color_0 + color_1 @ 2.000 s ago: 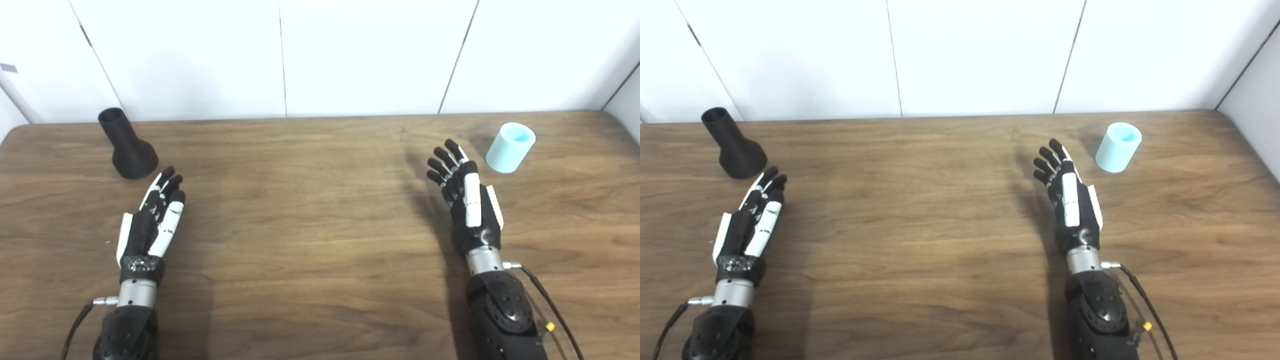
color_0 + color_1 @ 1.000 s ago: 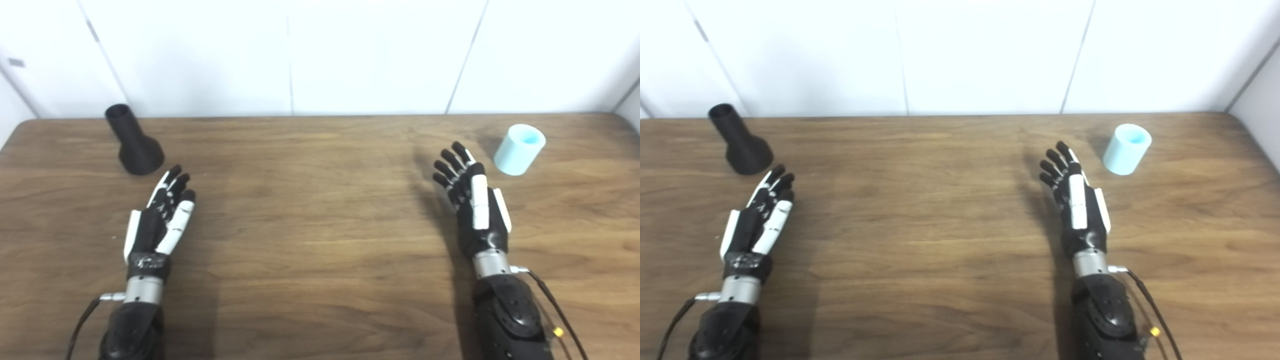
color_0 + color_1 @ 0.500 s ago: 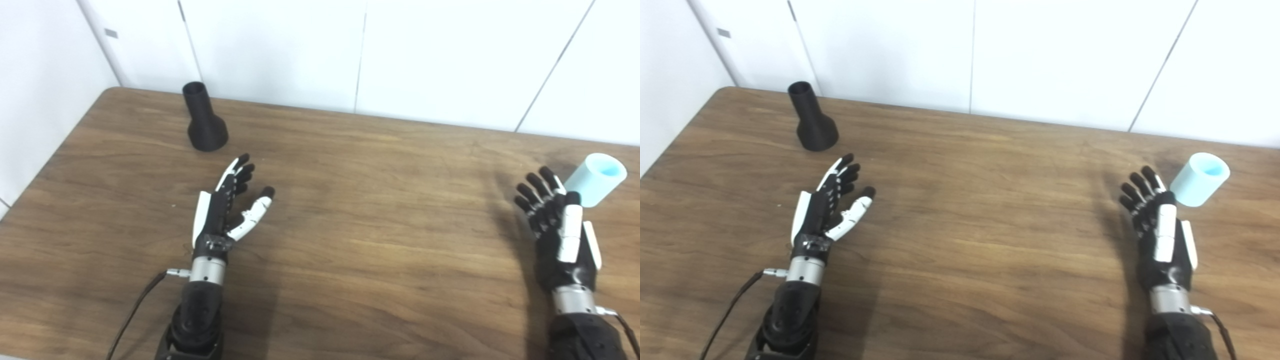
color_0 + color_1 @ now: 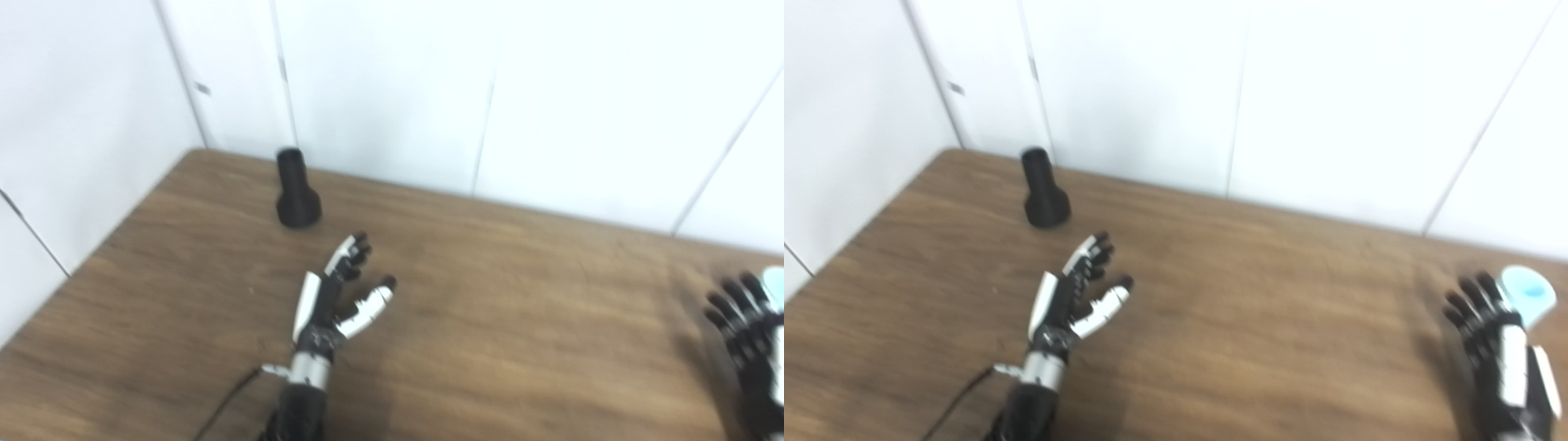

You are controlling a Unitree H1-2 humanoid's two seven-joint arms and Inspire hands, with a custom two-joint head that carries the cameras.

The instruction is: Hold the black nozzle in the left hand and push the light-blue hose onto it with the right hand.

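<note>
Right eye view takes in the whole light-blue hose [image 4: 1527, 294], upright at the far right, where the left eye view catches just a sliver at its edge. From the left: the black nozzle [image 4: 296, 195] stands upright near the wooden table's [image 4: 520, 306] back corner, untouched. The left hand [image 4: 338, 294] hovers short of it, fingers spread, thumb out, empty. The right hand [image 4: 1500, 349], fingers splayed and empty, sits just beside the hose. Both views are blurred.

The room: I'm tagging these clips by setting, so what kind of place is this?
Probably a lab or test bay, not a home. A bare wooden table stands in a corner of plain white panel walls, and on it only two test parts: a black nozzle and a light-blue hose.
</note>
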